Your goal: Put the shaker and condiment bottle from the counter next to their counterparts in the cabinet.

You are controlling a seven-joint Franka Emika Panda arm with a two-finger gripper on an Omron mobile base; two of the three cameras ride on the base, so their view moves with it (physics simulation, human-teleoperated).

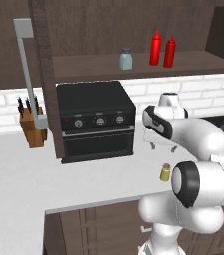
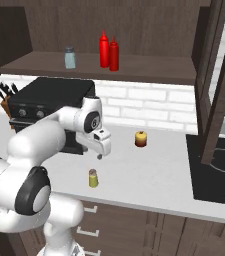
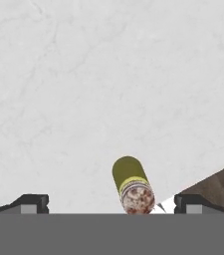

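The small yellow shaker (image 1: 165,172) (image 2: 93,178) stands on the light-grey counter (image 1: 29,184) (image 2: 154,172) near its front edge. My gripper (image 1: 163,147) (image 2: 100,156) hangs open a little above and behind it, holding nothing. In the hand view the shaker (image 3: 129,179) lies between the fingertips of my gripper (image 3: 111,204), nearer the right one. On the cabinet (image 1: 93,67) (image 2: 154,70) shelf the shorter red condiment bottle (image 1: 169,51) (image 2: 114,54) stands right beside the taller red bottle (image 1: 156,47) (image 2: 104,49). The pale blue-grey shaker (image 1: 126,59) (image 2: 70,58) stands to their left.
A black toaster oven (image 1: 96,119) (image 2: 44,100) sits under the shelf, with a knife block (image 1: 33,127) (image 2: 6,100) to its left. A round yellow-and-red lump (image 2: 141,138) lies further back on the counter. A dark cooktop (image 2: 219,170) is at the right. The cabinet door (image 1: 26,69) stands open.
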